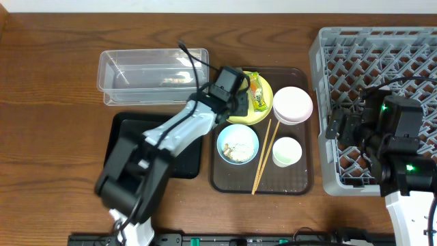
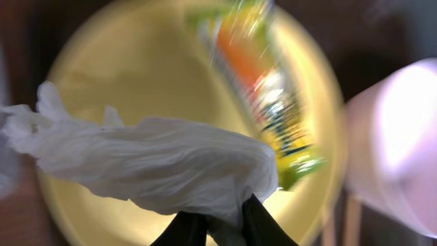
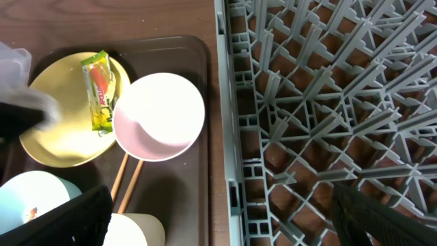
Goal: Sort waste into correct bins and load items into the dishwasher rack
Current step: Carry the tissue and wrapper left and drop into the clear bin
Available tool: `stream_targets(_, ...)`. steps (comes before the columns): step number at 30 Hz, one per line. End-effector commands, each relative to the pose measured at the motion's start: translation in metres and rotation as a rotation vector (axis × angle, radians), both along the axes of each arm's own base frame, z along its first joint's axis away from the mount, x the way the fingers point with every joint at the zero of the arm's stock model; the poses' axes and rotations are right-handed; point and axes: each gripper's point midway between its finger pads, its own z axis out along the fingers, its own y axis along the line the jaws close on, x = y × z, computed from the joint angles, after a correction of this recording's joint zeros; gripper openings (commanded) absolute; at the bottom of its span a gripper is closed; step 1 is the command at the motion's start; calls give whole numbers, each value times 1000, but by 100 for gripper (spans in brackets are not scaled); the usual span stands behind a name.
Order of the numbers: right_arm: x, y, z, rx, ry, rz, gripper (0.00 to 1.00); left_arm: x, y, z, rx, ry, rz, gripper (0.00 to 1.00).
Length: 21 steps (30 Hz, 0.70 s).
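Note:
My left gripper (image 1: 235, 102) is shut on a white crumpled scrap (image 2: 157, 164) just above the pale yellow plate (image 1: 249, 115). The yellow-green and orange wrapper (image 1: 257, 92) lies on that plate and also shows in the left wrist view (image 2: 263, 89). The white-pink bowl (image 1: 293, 104), the light blue bowl (image 1: 237, 144) with rice-like grains, the white cup (image 1: 286, 152) and two chopsticks (image 1: 263, 157) sit on the brown tray (image 1: 300, 181). My right gripper (image 3: 225, 219) is open and empty over the left edge of the grey rack (image 1: 382, 55).
The clear tub (image 1: 153, 75) stands at the back left. The black tray (image 1: 130, 130) lies in front of it, partly under my left arm. The rack stands close beside the brown tray's right side.

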Motion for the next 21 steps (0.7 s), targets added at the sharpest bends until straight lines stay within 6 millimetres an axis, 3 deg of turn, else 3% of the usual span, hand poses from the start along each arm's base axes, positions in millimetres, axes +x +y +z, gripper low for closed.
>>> stream_targets(1,3,4,8,-5,-20,20,99,14,17,68,-30,-151,4,20)
stream_targets(5,3,4,8,-5,-20,20,99,24,65,94,13,-191,127,20)
stream_targets(9,3,4,8,-5,-20,20,99,33,107,96,24,-171,227,20)
stream_targets(10,3,4,8,-5,-20,21,99,35,116,94,30,-163,246,26)
stream_targets(12,3,4,8,-5,-20,20,99,37,129,89,39,-147,272,47)
stream_targets(15,2,4,8,-5,-19,21,99,33,120,90,-12,-122,232,54)
stream_targets(21,3,4,8,-4,-20,20,99,28,81,99,-92,-145,127,55)
